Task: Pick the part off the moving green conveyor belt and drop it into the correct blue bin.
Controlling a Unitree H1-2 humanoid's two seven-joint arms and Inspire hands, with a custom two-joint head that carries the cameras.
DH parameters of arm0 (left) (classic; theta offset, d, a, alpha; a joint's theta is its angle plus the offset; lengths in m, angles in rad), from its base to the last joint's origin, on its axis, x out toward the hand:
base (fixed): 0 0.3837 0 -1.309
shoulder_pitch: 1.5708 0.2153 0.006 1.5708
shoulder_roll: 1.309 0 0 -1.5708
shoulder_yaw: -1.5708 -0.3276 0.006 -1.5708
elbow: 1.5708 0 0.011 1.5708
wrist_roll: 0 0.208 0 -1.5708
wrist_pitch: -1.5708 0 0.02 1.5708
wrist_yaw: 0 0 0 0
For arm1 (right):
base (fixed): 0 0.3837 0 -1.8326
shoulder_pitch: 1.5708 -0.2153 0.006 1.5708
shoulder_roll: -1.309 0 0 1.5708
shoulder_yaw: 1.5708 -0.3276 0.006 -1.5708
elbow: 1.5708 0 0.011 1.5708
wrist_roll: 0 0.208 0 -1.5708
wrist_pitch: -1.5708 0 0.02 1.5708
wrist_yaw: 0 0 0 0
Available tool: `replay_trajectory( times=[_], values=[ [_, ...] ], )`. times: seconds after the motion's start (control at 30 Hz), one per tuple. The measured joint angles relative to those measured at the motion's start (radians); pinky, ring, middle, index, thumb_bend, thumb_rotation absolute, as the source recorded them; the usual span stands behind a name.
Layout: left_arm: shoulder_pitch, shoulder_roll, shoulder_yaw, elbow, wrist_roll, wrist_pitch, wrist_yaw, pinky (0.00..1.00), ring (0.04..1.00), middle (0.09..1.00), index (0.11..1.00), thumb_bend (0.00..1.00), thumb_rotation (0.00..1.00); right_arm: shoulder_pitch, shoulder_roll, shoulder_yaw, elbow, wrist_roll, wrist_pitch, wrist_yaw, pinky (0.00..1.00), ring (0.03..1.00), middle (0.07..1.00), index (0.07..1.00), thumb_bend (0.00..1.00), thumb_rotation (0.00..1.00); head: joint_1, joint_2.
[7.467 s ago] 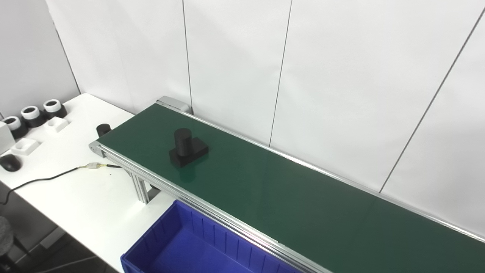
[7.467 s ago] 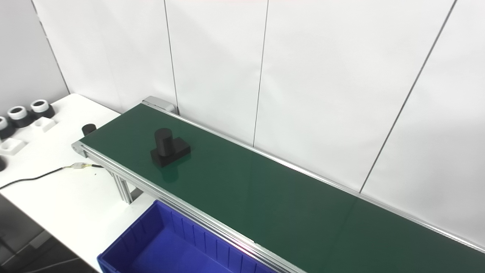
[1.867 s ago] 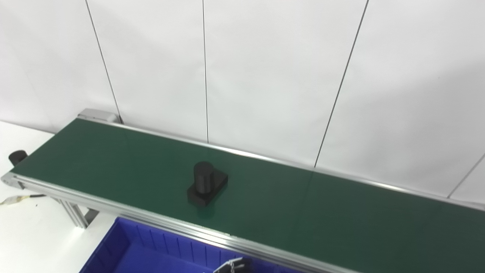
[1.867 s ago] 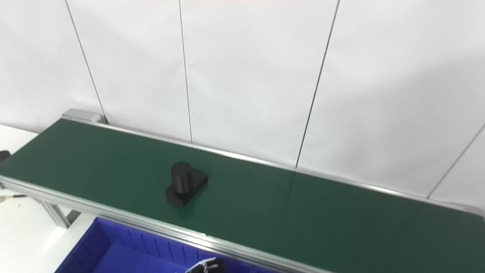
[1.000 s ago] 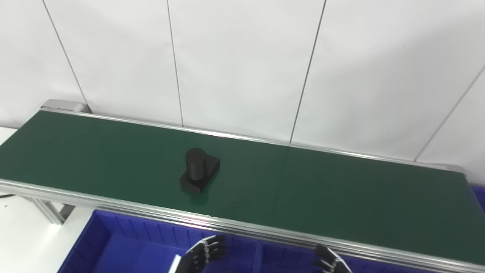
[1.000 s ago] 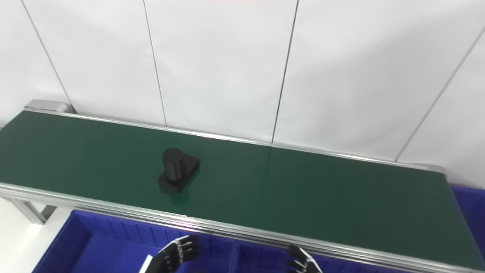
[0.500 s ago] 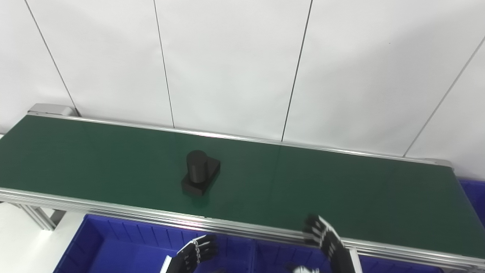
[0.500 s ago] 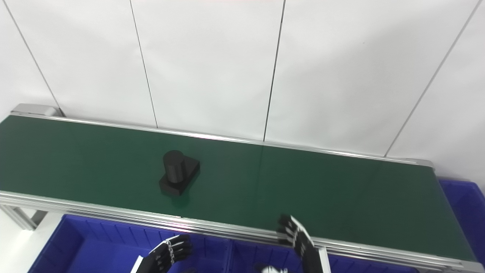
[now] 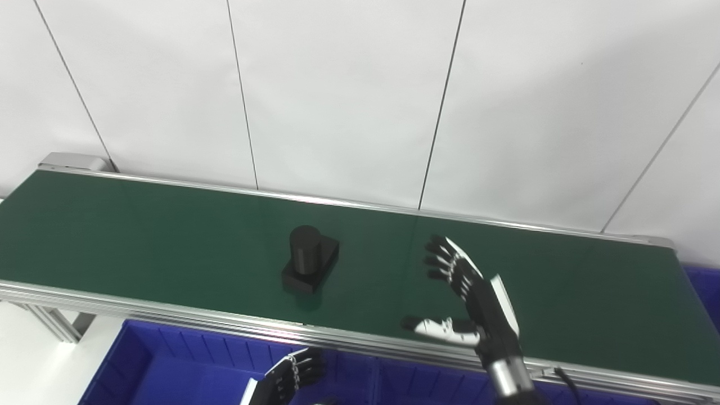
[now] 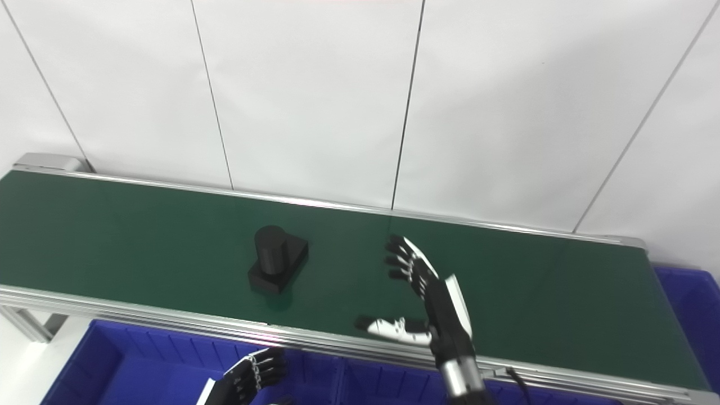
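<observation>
Above the green conveyor belt [image 9: 169, 236], right hand [image 9: 472, 298] has risen, fingers spread wide and empty, awaiting the nearing black part [image 9: 309, 267].

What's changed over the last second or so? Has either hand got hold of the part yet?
The right hand has risen from below the frame's near rail to over the green belt, fingers spread, open, just right of the black part. The part has drifted slightly rightward toward it and is not yet held. The left hand stays low over the blue bin, holding nothing.
</observation>
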Motion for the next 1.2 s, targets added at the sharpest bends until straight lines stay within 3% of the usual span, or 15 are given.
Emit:
replay_trajectory(
  times=[0.33, 0.57, 0.77, 0.9, 1.2],
  values=[
    [-0.002, -0.007, 0.001, 0.029, 0.005, -0.014, 0.001, 0.76, 0.707, 0.730, 0.738, 0.58, 0.00, -0.114, 0.027, 0.050, 0.083, -0.088, 0.008, -0.006, 0.81, 0.882, 0.933, 0.941, 0.83, 0.23, -0.005, -0.014],
    [-0.004, -0.017, 0.000, 0.040, 0.005, -0.024, 0.003, 0.76, 0.700, 0.725, 0.736, 0.58, 0.00, -0.225, 0.052, 0.059, 0.243, -0.117, 0.013, -0.012, 0.87, 0.907, 0.936, 0.965, 0.85, 0.29, -0.020, -0.011],
    [-0.004, -0.021, -0.001, 0.051, 0.005, -0.033, 0.007, 0.77, 0.707, 0.724, 0.738, 0.58, 0.00, -0.306, 0.059, 0.058, 0.392, -0.120, 0.010, -0.024, 0.86, 0.907, 0.929, 0.979, 0.84, 0.24, -0.005, -0.012],
    [-0.005, -0.021, -0.001, 0.051, 0.013, -0.036, 0.007, 0.77, 0.708, 0.726, 0.737, 0.58, 0.00, -0.339, 0.066, 0.058, 0.512, -0.128, -0.014, -0.051, 0.86, 0.911, 0.933, 0.981, 0.85, 0.26, 0.003, -0.014],
    [-0.005, -0.021, 0.003, 0.050, 0.012, -0.037, 0.009, 0.77, 0.709, 0.730, 0.737, 0.58, 0.00, -0.458, 0.079, 0.068, 0.746, -0.156, -0.082, -0.112, 0.74, 0.869, 0.919, 0.971, 0.85, 0.24, 0.018, -0.014]
  ],
)
